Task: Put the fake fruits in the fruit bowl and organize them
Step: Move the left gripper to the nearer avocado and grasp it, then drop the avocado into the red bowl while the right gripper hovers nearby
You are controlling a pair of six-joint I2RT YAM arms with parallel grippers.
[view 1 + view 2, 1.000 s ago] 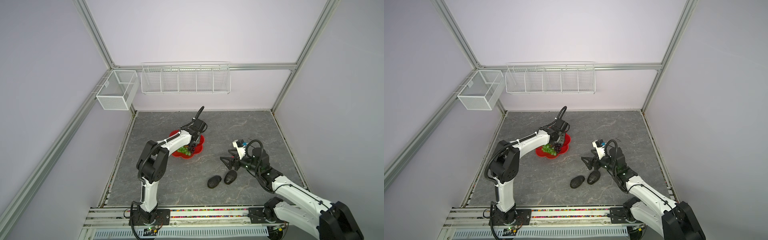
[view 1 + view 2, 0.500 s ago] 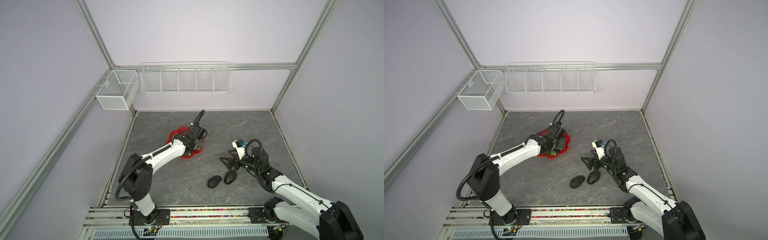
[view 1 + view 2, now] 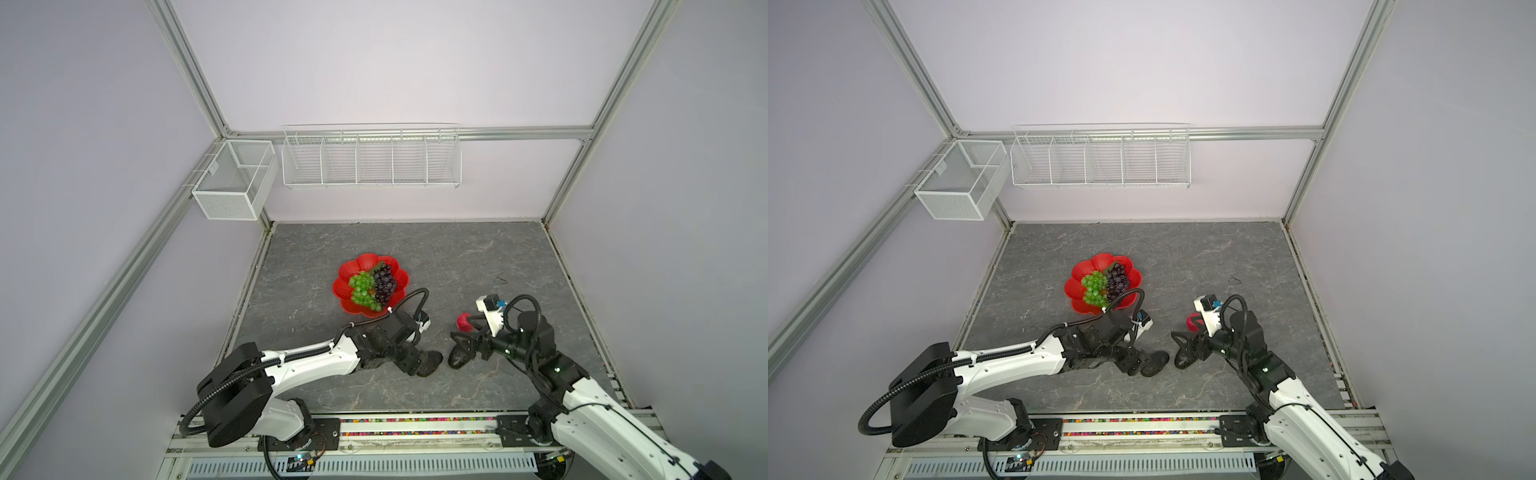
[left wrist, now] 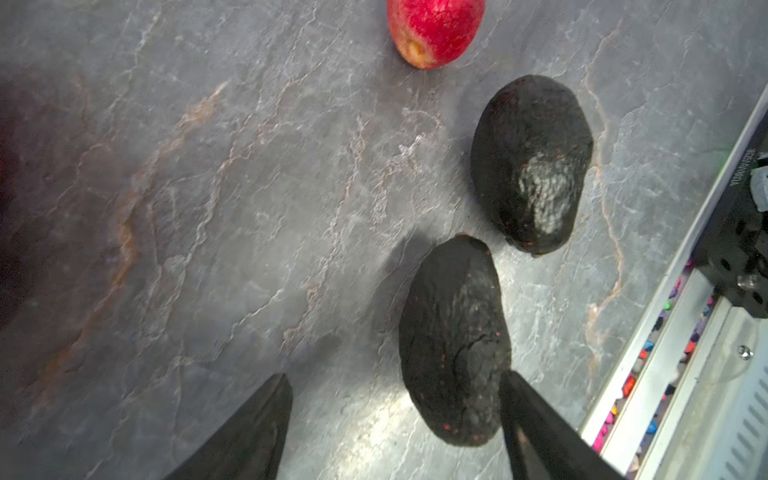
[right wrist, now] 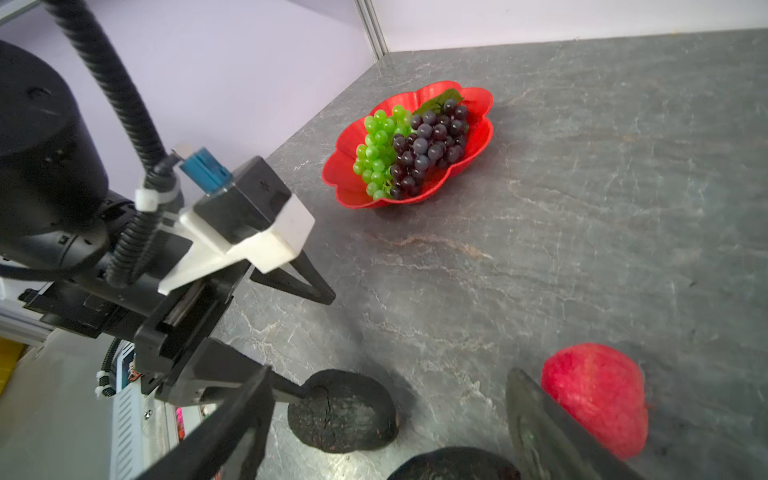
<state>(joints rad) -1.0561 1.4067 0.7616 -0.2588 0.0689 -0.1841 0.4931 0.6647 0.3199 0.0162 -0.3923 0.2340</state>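
Observation:
The red fruit bowl [image 3: 365, 260] holds the green grape bunch [image 3: 363, 286] and the dark purple grape bunch [image 3: 385, 282], lying side by side. Two dark avocados lie near the front. My left gripper [image 4: 392, 376] stands open at the left avocado [image 4: 453, 345], with one finger against its side and nothing gripped. The right avocado [image 3: 458, 360] sits low between the open fingers of my right gripper [image 5: 390, 371], ungripped. The small red-pink fruit [image 5: 598, 399] lies just outside one right fingertip. In both top views the two grippers face each other over the avocados [image 3: 1154, 364].
Two white wire baskets hang on the back wall [image 3: 371, 160] and the left corner [image 3: 232, 183]. The front rail [image 3: 415, 428] with the arm bases runs in front of the avocados. Grey stone tabletop [image 3: 457, 257] stretches right of the bowl.
My left arm swung from over the bowl down to the front avocado and its jaws opened wider. The purple grapes now lie uncovered in the bowl. The right arm has barely moved.

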